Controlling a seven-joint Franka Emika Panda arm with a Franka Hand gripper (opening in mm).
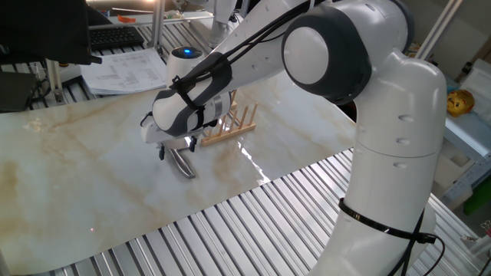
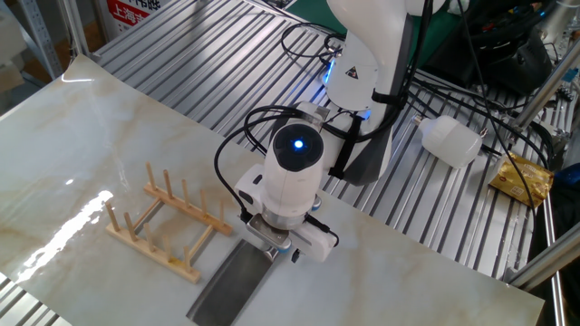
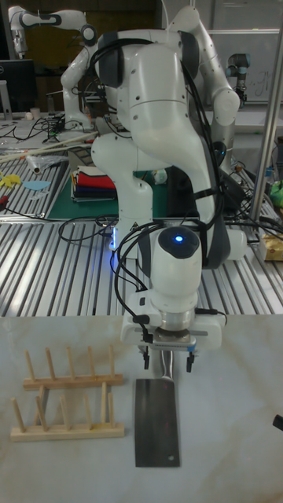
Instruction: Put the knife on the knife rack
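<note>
While poised low over the marble table point(image 3: 236, 440), gripper point(image 3: 166, 363) straddling the handle of the knife point(image 3: 156, 422), jaws apart; lying flat just right of the knife rack point(image 3: 67, 407), open marble beyond.

You have a silver-grey knife point(image 3: 157, 420) with a shiny metal handle lying on a cream table point(image 2: 100, 136) veined in pale tan, next to a light-wood knife rack point(image 3: 67, 401). The arm point(image 1: 368, 153) is white with dark grey joints, and a blue light point(image 3: 178, 239) glows on its wrist. The gripper point(image 3: 166, 355) looks white with black fingertips, though it's small here.
</note>
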